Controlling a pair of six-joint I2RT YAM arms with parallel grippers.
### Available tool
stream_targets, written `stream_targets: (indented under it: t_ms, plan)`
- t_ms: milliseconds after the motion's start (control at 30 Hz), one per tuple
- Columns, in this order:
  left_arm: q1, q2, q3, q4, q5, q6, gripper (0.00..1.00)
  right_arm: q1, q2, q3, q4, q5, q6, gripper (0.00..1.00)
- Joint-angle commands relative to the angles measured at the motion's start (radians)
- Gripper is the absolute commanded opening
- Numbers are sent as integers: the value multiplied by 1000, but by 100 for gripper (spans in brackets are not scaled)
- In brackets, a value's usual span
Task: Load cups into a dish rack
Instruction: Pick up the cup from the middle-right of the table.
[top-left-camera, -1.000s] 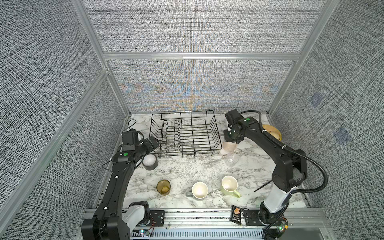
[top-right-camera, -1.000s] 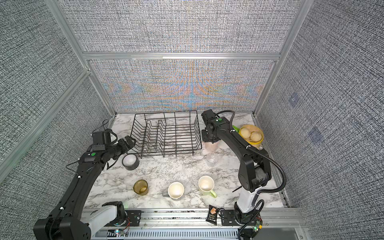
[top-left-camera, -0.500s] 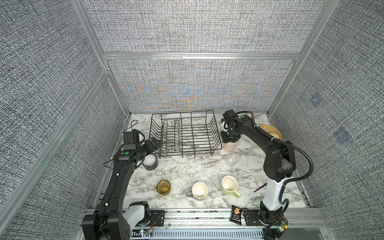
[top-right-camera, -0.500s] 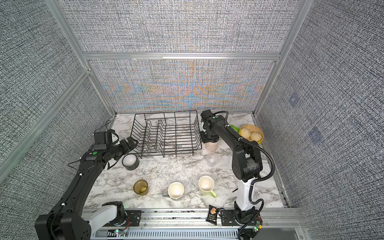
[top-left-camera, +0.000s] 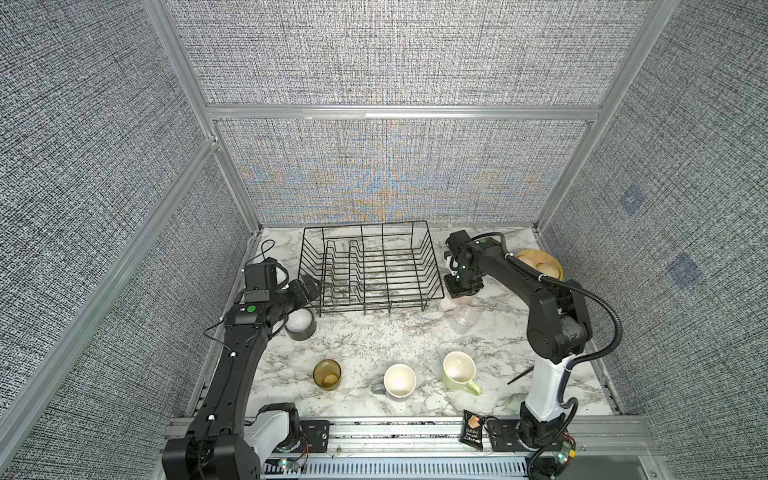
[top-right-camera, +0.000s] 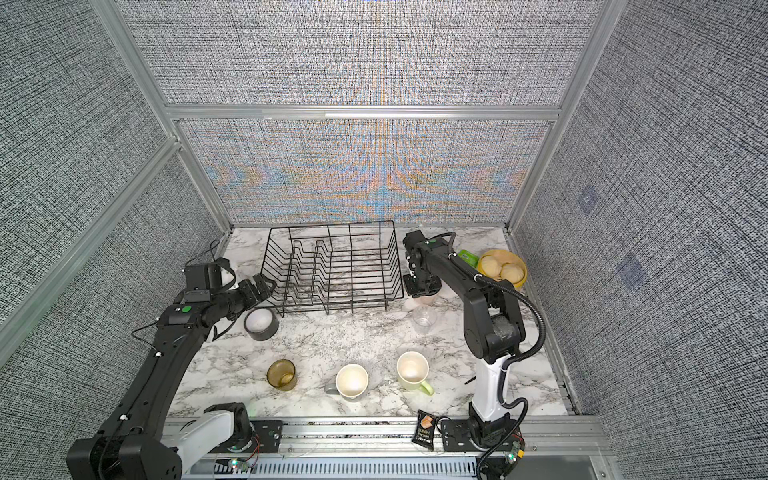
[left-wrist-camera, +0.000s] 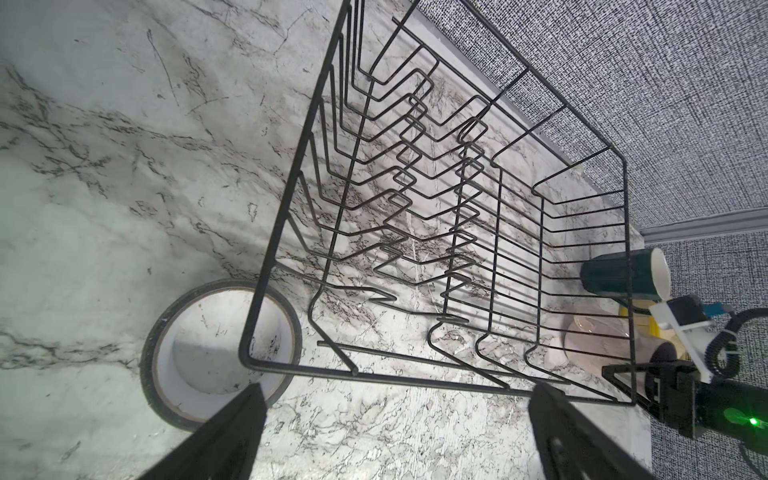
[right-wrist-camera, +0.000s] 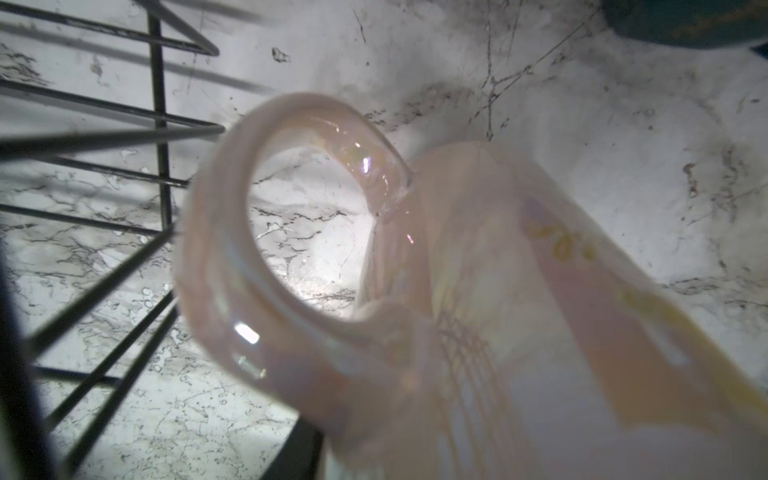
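Note:
The black wire dish rack (top-left-camera: 370, 266) (top-right-camera: 332, 266) (left-wrist-camera: 457, 208) stands at the back, with nothing in it. My right gripper (top-left-camera: 461, 289) (top-right-camera: 422, 286) points down beside its right end, closing on the rim of the tall pink mug (top-left-camera: 452, 303) (right-wrist-camera: 498, 332); one finger (right-wrist-camera: 299, 449) presses its wall by the handle and the other finger is hidden. A teal mug (left-wrist-camera: 615, 274) sits just behind. My left gripper (top-left-camera: 309, 286) (left-wrist-camera: 395, 395) hangs open at the rack's front left corner. The clear glass (top-left-camera: 464, 318), amber tumbler (top-left-camera: 327, 374), grey mug (top-left-camera: 399, 381) and green mug (top-left-camera: 459, 372) stand in front.
A roll of tape (top-left-camera: 300, 324) (left-wrist-camera: 220, 353) lies under my left gripper, against the rack's corner. A yellow bowl (top-left-camera: 540, 266) (top-right-camera: 503, 268) of bread rolls sits at the back right. A dark snack packet (top-left-camera: 471, 430) leans on the front rail.
My right gripper has moved down over the pink mug and its jaws have narrowed onto the rim. My left gripper has crept a little closer to the rack's corner.

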Motion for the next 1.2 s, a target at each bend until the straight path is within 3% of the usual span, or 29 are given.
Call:
stream_targets:
  t_ms: [0,300,467,633,867,1067,1167]
  plan:
    - [1,-2,-9,37,26,-9,99,-2,-4,8,-20,22,4,24]
    - [0,21,17,38,76,-20,99,-2,-103,-48,67,85,2,0]
    - [0,8,4,73,103,-43,99,-2,-222,-134,165,101,19,0]
    - [-6,-2,8,101,203,-40,99,-2,-367,-202,236,49,47,0]
    - [-32,-32,2,248,390,-113,99,-2,-532,-247,323,-139,28,0]
    - [-120,-19,44,318,475,-107,99,3,-737,-440,648,-442,-27,0]
    - [-160,-12,33,398,529,-116,98,3,-829,-548,855,-555,61,0]
